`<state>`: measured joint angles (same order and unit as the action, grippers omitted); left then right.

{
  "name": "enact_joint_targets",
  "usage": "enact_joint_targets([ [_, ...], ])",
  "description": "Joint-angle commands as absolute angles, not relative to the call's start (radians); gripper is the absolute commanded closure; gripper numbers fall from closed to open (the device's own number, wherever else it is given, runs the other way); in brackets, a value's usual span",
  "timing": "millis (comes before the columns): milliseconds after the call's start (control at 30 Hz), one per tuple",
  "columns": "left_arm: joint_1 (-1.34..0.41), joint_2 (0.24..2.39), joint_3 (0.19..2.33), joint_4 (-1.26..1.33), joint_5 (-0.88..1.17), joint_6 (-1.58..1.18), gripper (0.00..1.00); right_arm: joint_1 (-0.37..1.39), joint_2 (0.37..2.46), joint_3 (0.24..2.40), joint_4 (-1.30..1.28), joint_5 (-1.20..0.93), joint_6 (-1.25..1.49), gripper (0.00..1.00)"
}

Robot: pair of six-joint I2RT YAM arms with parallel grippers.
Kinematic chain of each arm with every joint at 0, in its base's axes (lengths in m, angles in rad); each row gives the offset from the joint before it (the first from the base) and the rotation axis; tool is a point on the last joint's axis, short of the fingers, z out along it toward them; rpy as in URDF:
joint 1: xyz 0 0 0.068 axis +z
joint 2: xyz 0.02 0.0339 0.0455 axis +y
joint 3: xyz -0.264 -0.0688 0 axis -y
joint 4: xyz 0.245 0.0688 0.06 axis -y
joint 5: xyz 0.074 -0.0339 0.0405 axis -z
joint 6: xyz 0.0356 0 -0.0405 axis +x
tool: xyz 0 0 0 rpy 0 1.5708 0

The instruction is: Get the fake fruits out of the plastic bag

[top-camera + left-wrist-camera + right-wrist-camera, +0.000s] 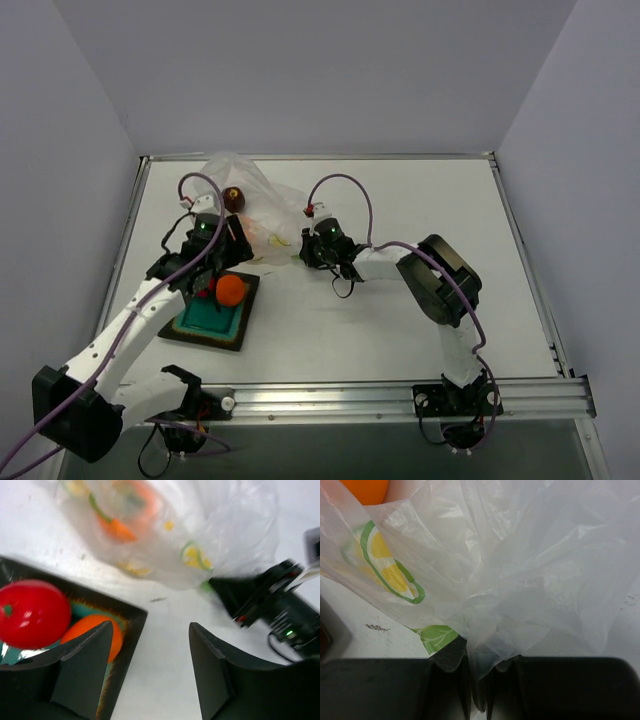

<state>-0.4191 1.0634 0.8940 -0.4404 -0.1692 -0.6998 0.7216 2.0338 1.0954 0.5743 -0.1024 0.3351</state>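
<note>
L pincer (pixel 150 628): spread; nothing between the fingers (pixel 82 672). Hangs over the table (pixel 400 330) beside a corner of the teal dish (pixel 134 616).
R pincer (pixel 479 659): pressed together, pinching a gathered fold of the plastic bag (pixel 535 565).
Plastic bag, posn: crumpled on the table, far-left area, just beyond the dish. Clear film w/ yellow-green slice prints.
Bag rel. to R pincer: film bunches between the fingers, then fans up and away from them. Top view: R pincer sits at the bag's near-right edge.
Bag rel. to L pincer: ahead of the fingertips, apart; no contact.
Fruits in bag: maroon fruit (pixel 233 198) at the far side of the bag; calyx fruit (pixel 119 527), orange w/ green, seen blurred thru the film.
Calyx fruit rel. to L pincer: ahead of the fingertips and to the left, apart.
Fruits out of bag: red fruit (pixel 32 612) and orange fruit (pixel 95 632) in the dish, touching each other.
Dish fruits rel. to L pincer: both left of the left finger in L wrist view; orange fruit partly hidden behind that finger. Neither lies between the fingers.
R wrist view, top-left: orange shape behind the film, well beyond the pinch point; which fruit, cannot tell.
</note>
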Motion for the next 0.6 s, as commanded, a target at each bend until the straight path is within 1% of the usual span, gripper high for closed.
enact_joint_targets([
  [0,-0.423,1.173,1.05,-0.355,-0.182,-0.675,0.41,0.724,2.011,1.104,0.558,-0.103,0.324,0.93],
  [33,-0.422,1.255,1.083,-0.35,-0.221,-0.666,0.42,0.724,2.011,1.104,0.558,-0.101,0.324,0.93],
  [100,-0.42,1.342,1.152,-0.341,-0.261,-0.638,0.43,0.724,2.01,1.103,0.56,-0.101,0.324,0.93],
  [133,-0.419,1.423,1.223,-0.338,-0.303,-0.624,0.43,0.723,2.005,1.103,0.56,-0.101,0.324,0.93],
  [300,-0.416,1.606,1.423,-0.333,-0.406,-0.546,0.45,0.726,2.005,1.101,0.561,-0.103,0.324,0.93],
  [367,-0.407,1.698,1.524,-0.353,-0.436,-0.512,0.49,0.726,2.005,1.1,0.563,-0.104,0.324,0.93],
  [467,-0.374,1.799,1.61,-0.388,-0.427,-0.5,0.51,0.726,2.002,1.1,0.564,-0.107,0.325,0.93],
  [567,-0.344,1.85,1.626,-0.359,-0.417,-0.495,0.53,0.724,2.003,1.1,0.566,-0.109,0.328,0.93],
])
